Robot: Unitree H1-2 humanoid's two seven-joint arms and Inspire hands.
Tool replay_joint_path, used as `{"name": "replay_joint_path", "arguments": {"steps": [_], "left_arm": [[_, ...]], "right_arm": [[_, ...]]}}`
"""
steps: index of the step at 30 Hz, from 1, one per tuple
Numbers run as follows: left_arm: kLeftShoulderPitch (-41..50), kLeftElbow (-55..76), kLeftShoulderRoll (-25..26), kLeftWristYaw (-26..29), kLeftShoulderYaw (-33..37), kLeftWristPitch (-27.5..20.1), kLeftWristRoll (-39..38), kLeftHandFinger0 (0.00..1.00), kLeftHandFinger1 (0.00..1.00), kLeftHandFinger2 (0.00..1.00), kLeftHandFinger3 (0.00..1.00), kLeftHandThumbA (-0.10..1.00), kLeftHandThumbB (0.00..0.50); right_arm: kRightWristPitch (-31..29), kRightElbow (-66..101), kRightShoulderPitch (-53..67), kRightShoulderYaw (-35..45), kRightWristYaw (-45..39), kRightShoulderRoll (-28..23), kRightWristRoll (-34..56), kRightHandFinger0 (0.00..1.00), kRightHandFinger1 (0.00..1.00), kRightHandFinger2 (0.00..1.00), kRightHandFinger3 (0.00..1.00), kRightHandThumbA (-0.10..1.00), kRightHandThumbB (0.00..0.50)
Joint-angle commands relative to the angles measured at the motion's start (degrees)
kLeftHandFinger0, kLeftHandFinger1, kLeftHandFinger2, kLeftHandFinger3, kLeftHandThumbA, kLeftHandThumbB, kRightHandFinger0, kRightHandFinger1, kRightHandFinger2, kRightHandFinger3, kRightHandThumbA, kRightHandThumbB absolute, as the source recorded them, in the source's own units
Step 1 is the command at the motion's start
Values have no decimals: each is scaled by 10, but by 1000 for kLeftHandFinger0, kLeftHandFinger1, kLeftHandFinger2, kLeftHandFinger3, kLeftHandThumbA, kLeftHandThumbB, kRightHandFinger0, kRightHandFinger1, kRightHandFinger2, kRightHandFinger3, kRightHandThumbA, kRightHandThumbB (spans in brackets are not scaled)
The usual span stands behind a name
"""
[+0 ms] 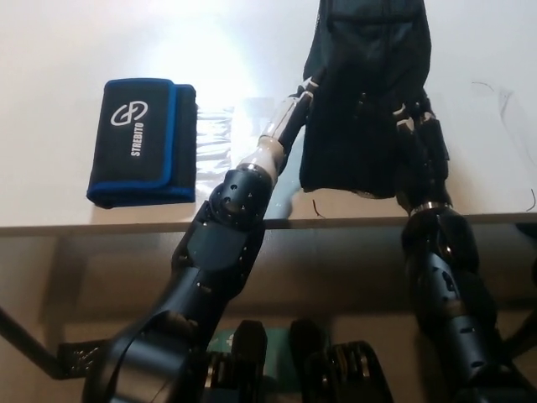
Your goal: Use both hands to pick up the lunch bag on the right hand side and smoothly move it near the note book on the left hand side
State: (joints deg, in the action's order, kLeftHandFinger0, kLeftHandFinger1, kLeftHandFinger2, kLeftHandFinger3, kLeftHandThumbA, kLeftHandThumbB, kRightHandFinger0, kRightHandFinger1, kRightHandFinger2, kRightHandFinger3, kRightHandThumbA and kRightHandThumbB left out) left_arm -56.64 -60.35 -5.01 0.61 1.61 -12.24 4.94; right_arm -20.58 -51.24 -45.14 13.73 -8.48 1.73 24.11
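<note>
2 hands (289,113) (419,138) clamp the lunch bag (365,92) between them.

Pale table (67,42) with dark edge

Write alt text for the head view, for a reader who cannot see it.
A dark lunch bag sits on a pale table, clamped between the robot's two hands: the left hand presses its left side and the black right hand its right side. To the left lies a black notebook case with blue trim, apart from the bag.
</note>
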Motion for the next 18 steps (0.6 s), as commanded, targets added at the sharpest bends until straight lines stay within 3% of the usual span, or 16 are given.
{"name": "replay_joint_path", "arguments": {"steps": [1, 8, 15, 16, 18], "left_arm": [[17, 84, 1, -21, -12, -6, -31, 1000, 1000, 1000, 1000, 1000, 439], [84, 211, 16, 1, -10, 36, -16, 1000, 1000, 1000, 1000, 1000, 421], [156, 330, 37, -6, -8, 41, -14, 1000, 1000, 1000, 1000, 1000, 313], [162, 339, 37, -5, -9, 41, -15, 1000, 1000, 1000, 1000, 1000, 325], [182, 376, 41, -2, -10, 52, -13, 1000, 1000, 1000, 1000, 1000, 282]], "right_arm": [[-6, 11, -22, -22, -27, 28, -11, 1000, 1000, 1000, 1000, 1000, 372], [13, 37, -12, -42, -32, 46, -12, 1000, 1000, 1000, 1000, 1000, 346], [12, 34, -20, -68, -25, 69, -26, 1000, 1000, 1000, 1000, 1000, 338], [8, 31, -21, -71, -22, 70, -29, 1000, 1000, 1000, 1000, 1000, 329], [0, 19, -26, -80, -23, 76, -38, 1000, 1000, 1000, 1000, 1000, 348]]}}
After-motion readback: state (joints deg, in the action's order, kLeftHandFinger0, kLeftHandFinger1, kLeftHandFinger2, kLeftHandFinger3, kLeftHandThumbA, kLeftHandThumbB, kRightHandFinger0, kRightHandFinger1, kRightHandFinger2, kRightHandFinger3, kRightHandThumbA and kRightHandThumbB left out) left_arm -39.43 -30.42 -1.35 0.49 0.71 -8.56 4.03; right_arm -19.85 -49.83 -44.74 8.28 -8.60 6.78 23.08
